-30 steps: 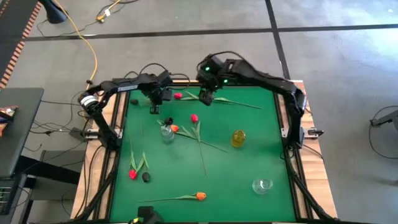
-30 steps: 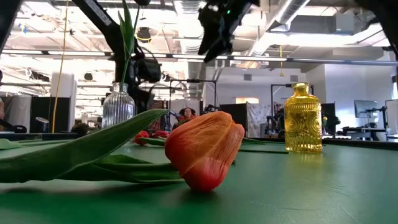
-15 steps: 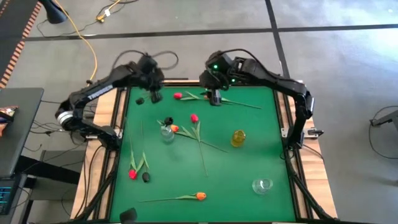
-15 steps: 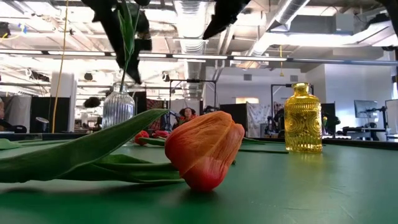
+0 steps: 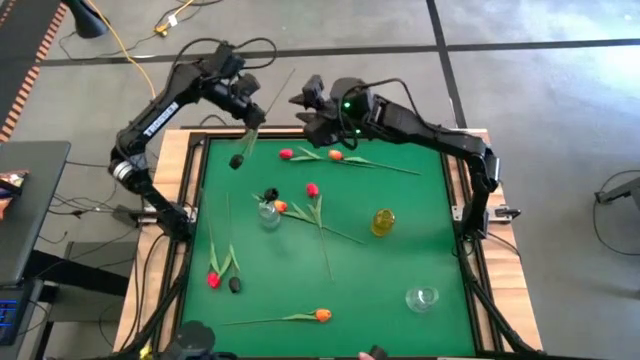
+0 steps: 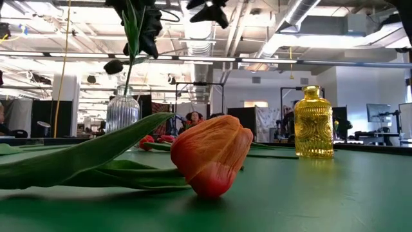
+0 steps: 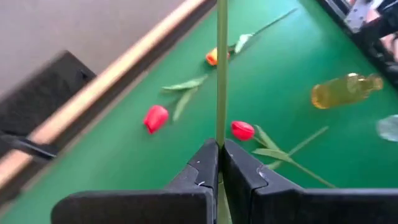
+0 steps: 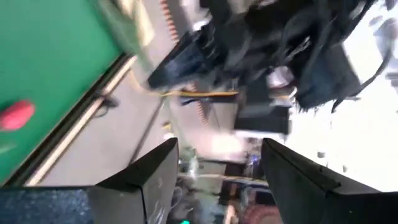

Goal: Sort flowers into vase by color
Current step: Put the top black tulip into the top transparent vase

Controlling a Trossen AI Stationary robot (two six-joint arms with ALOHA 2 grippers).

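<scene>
Holding a black-headed tulip [image 5: 238, 160] by its thin green stem [image 7: 221, 74], the left gripper [image 5: 250, 118] sits raised over the far left edge of the green surface [image 5: 400, 250]; jaws closed on the stem, head hanging down over the far left corner. Low view shows the same dark head hanging beside the stem and leaf of another flower, which stands in the ribbed clear vase [image 6: 121, 111].

Right gripper [image 5: 305, 100] is up beyond the far edge, near the left one, jaws spread wide, nothing between them.

Flowers on the surface:
- red tulip [image 5: 286, 154] and orange tulip [image 5: 335, 155] lying side by side near the far edge
- red tulip [image 5: 312, 190] mid-surface, stem running toward the near side
- orange tulip [image 5: 281, 207] just beside the clear vase [image 5: 268, 215], with a black tulip [image 5: 270, 195] standing in that vase
- red tulip [image 5: 213, 280] and black tulip [image 5: 235, 285] close together on the left near side
- orange tulip [image 5: 322, 315] lying at the near edge, filling the low view's foreground

Yellow vase [image 5: 383, 222] stands right of centre. Clear round vase [image 5: 422, 298] sits near the right near corner.
</scene>
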